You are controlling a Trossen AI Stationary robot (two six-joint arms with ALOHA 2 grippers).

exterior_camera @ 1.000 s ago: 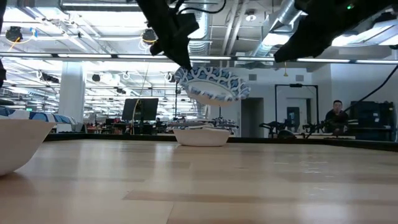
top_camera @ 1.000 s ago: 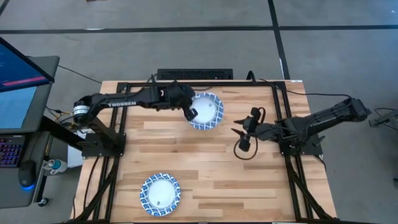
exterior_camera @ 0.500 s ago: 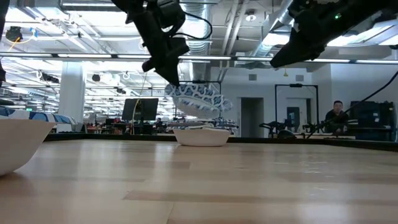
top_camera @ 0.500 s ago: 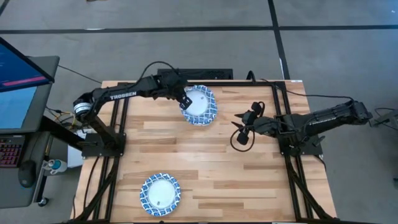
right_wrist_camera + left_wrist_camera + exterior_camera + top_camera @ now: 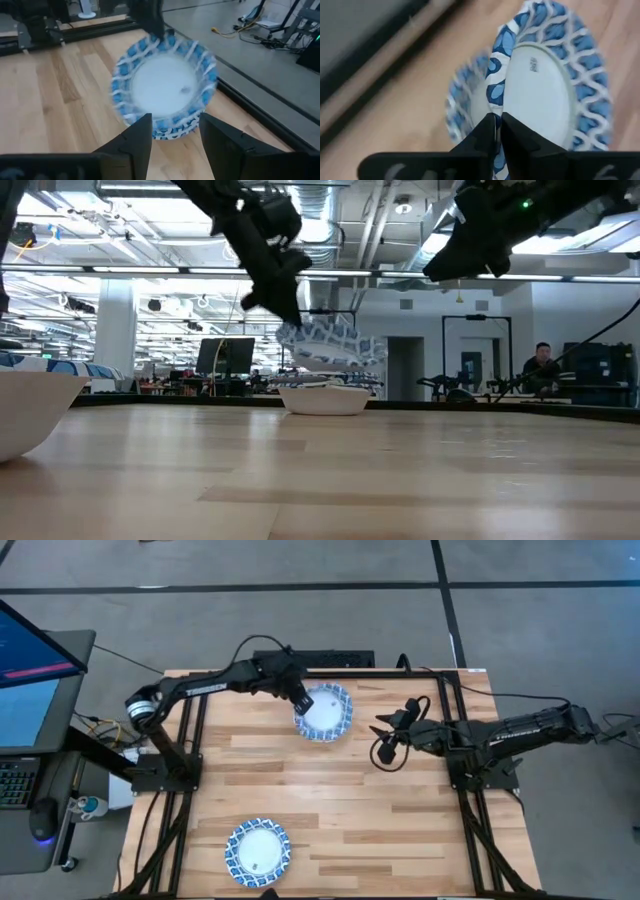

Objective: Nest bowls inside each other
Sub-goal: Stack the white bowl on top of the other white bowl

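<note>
At the far side of the table [image 5: 400, 810], the left gripper [image 5: 299, 705] pinches the rim of a bowl [image 5: 325, 712] and holds it in the air, roughly level, just above a second bowl [image 5: 323, 398] resting on the wood. The right gripper [image 5: 385, 740] hovers to the right of that pair, its fingers spread and holding nothing. Another bowl [image 5: 258, 851] sits by itself at the near left of the table, well apart from both arms.
</note>
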